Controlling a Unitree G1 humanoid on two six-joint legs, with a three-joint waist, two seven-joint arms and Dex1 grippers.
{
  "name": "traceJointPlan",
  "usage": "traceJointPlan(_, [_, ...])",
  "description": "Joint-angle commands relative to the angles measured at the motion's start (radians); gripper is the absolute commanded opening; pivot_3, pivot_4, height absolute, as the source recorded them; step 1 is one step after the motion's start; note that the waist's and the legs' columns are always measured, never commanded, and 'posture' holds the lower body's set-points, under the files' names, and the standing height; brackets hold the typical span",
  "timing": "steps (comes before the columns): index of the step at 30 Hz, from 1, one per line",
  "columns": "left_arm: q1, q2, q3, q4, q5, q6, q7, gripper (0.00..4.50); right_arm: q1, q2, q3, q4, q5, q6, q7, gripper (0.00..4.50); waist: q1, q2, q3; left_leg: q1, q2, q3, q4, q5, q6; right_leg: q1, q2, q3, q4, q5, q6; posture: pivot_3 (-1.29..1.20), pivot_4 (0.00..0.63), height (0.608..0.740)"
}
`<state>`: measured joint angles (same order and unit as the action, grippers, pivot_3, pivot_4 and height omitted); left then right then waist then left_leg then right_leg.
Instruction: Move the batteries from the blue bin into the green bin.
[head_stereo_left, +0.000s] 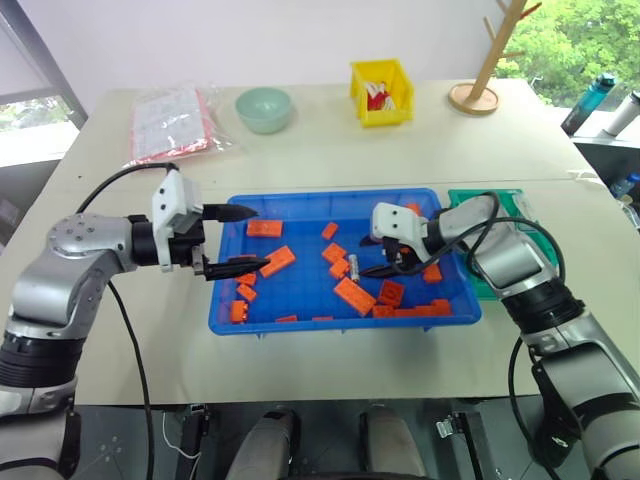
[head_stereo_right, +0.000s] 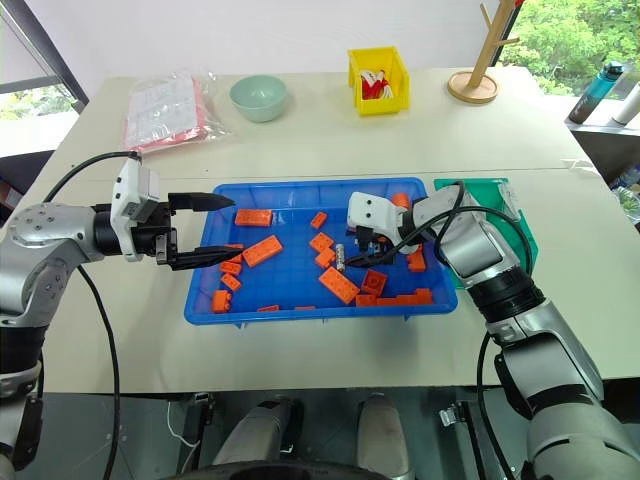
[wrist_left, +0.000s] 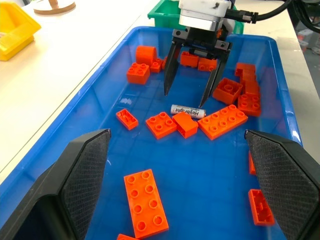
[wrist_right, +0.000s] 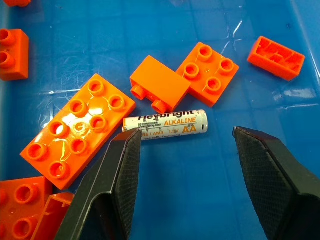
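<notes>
Hovering wide open, empty: right claw (wrist_right: 185, 165) near battery (wrist_right: 166, 124) in blue bin (head_stereo_left: 225, 300), mid-counter. Small, rigid, smooth, likely to roll; best pinched across mid-barrel, clear of touching orange bricks (wrist_right: 160, 90). Left claw (head_stereo_left: 228, 240) open, empty.

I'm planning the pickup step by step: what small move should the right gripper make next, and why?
Probably move the right gripper a little to the left, toward the battery, before closing. Its fingers are open and hang just to the right of the battery, which lies flat on the floor of the blue bin, against orange bricks.

Left end effector (head_stereo_left: 232, 240) level, fingers spread, right end effector (wrist_left: 191, 87) angled down, fingers apart
</notes>
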<state>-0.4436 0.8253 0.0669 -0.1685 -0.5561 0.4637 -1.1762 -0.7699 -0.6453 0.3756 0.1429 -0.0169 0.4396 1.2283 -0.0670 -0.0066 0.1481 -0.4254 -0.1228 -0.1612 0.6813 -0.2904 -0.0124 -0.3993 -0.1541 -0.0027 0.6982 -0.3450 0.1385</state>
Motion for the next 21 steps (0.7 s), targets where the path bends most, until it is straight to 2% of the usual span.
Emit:
traceJointPlan(1, [-0.015, 0.015, 0.029, -0.021, -0.001, -0.018, 0.000, 4.50, 0.000, 0.000, -0.018, -0.016, 0.006, -0.009, -0.005, 4.44, -0.001, 0.000, 0.000, 0.000, 0.000, 0.000, 0.000, 0.000, 0.000, 0.000, 0.000, 0.000, 0.000, 0.000, 0.000, 0.00, 0.150, 0.719])
traceJointPlan(11, [-0.027, 0.010, 0.024, -0.014, 0.004, -0.021, 0.000, 4.50, 0.028, 0.002, -0.002, -0.009, -0.012, -0.050, -0.014, 4.44, -0.001, 0.000, 0.000, 0.000, 0.000, 0.000, 0.000, 0.000, 0.000, 0.000, 0.000, 0.000, 0.000, 0.000, 0.000, 0.00, 0.150, 0.719])
traceJointPlan(21, [-0.040, 0.010, 0.022, -0.006, 0.008, -0.024, 0.003, 4.50, -0.004, 0.089, 0.012, 0.096, -0.036, -0.079, -0.061, 4.44, -0.002, 0.000, 0.000, 0.000, 0.000, 0.000, 0.000, 0.000, 0.000, 0.000, 0.000, 0.000, 0.000, 0.000, 0.000, 0.00, 0.150, 0.719])
